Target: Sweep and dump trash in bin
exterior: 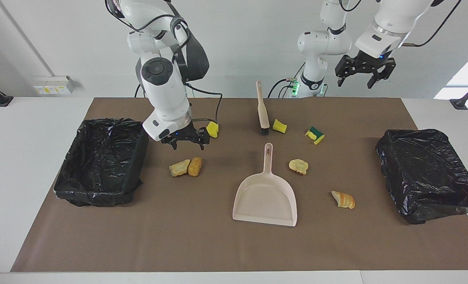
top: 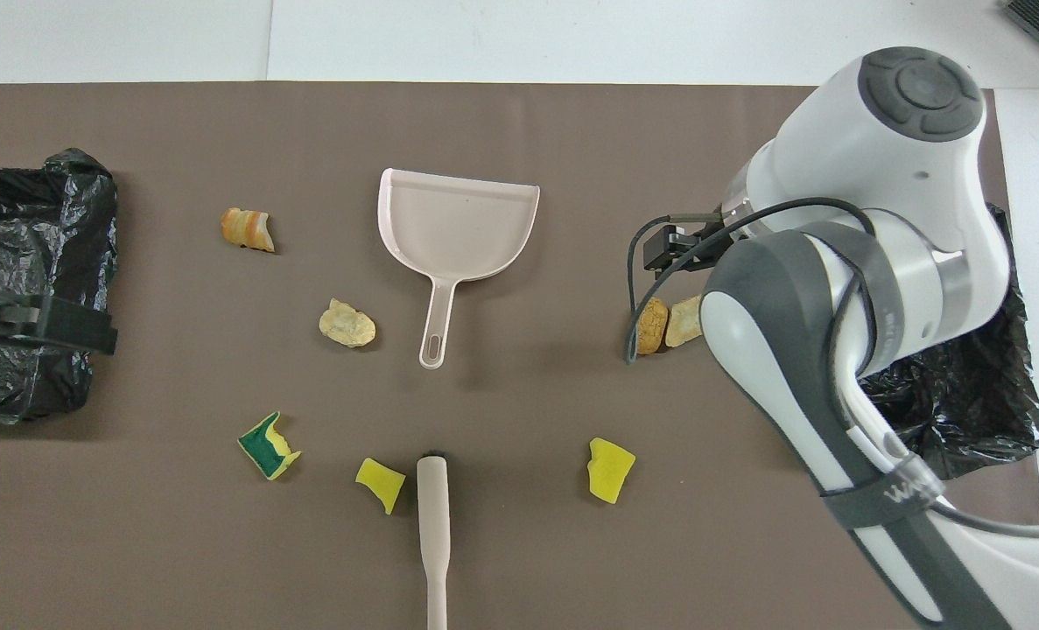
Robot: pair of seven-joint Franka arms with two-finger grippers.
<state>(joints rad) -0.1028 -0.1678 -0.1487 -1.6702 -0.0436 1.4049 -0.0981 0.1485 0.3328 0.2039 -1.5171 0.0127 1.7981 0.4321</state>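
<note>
Trash: seven small scraps lie on the brown mat (exterior: pixel 202 244), ringed round the dustpan handle.
Yellow sponge (exterior: pixel 212 129): plain wedge, at 10 o'clock from the dustpan in the facing view, beside the right gripper.
Second yellow sponge (exterior: pixel 280 126): just beside the brush bristles.
Green-backed sponge (exterior: pixel 315 135): yellow with a dark green face, torn edge, at 1 o'clock from the dustpan.
Bread pair (exterior: pixel 186 167): a pale chunk and a golden-brown one, touching, at 9 o'clock from the dustpan.
Pale chunk (exterior: pixel 299 166): lumpy, tan, near the dustpan handle.
Striped chunk (exterior: pixel 343 199): orange and white, at 3 o'clock from the dustpan.
Dustpan (exterior: pixel 265 197): pale pink, flat on the mat, handle toward the robots.
Brush (exterior: pixel 261 109): beige handle, dark bristles toward the dustpan.
Bins: one black-lined bin (exterior: pixel 101 159) at the right arm's end, another bin (exterior: pixel 427 173) at the left arm's end.
Right gripper (exterior: pixel 186 142): fingers spread, holding nothing, well above the mat, near the bread pair.
Left gripper (exterior: pixel 363 77): fingers spread, holding nothing, high over the mat.
</note>
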